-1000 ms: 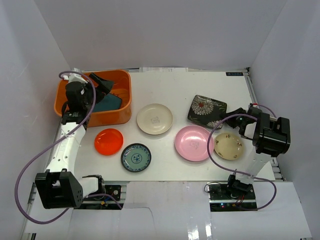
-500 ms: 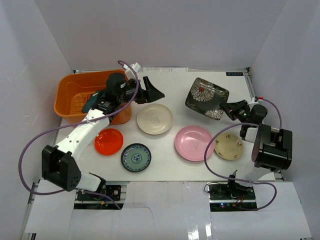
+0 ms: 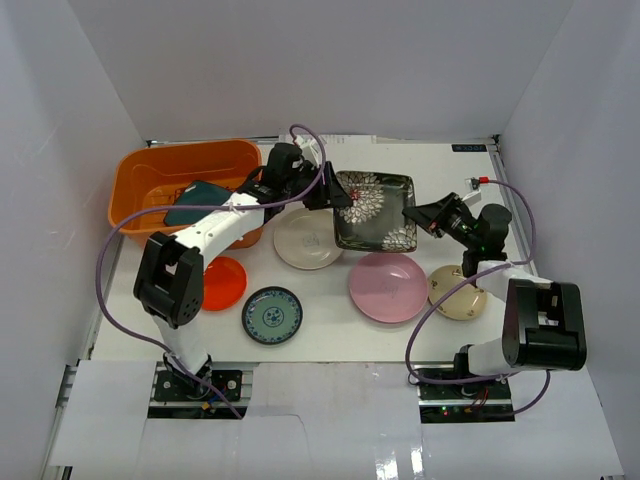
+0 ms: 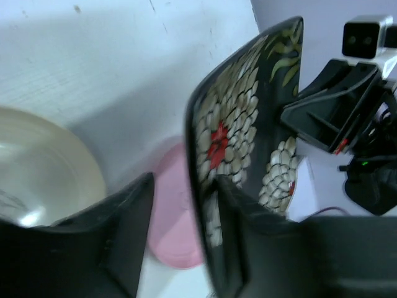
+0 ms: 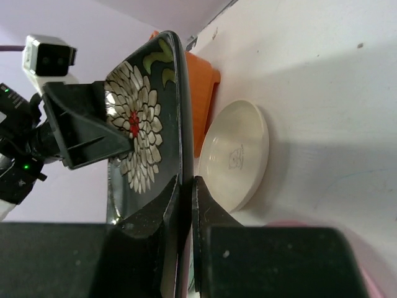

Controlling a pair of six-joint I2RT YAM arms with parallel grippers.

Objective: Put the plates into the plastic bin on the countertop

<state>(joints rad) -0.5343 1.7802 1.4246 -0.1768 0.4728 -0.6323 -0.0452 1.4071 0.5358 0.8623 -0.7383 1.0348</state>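
At the near side of the surface (image 3: pixel 445 170), a blue-green patterned plate (image 3: pixel 271 315) is lying flat, with an orange-red plate (image 3: pixel 217 283) just beyond it to the left. To the right, a pink plate (image 3: pixel 387 287) is sitting near the middle. A beige plate (image 3: pixel 458 292) is resting just beside it, partly under the right arm. Farther back, a cream plate (image 3: pixel 308 238) is lying just beside the bin's near right corner.

Beyond the pink plate, the black floral plate (image 3: pixel 375 210) is hanging in the air above the surface, between the two arms. The right end effector (image 3: pixel 412 213) is clenching its right edge. The right wrist view is showing both fingers pressed against the rim, one on each face. The left end effector (image 3: pixel 338 197) is reaching in from the other side, and its fingers are straddling the plate's left edge. In the left wrist view a gap is showing between one finger and the rim, so it is standing released around the plate rather than pinching it.

At the far left, the orange bin (image 3: pixel 135 195) is sitting on the surface near the left wall. A dark teal plate (image 3: pixel 200 203) is lying inside it, toward its near right part, partly covered by the left arm. The other six plates are all sitting outside the bin.
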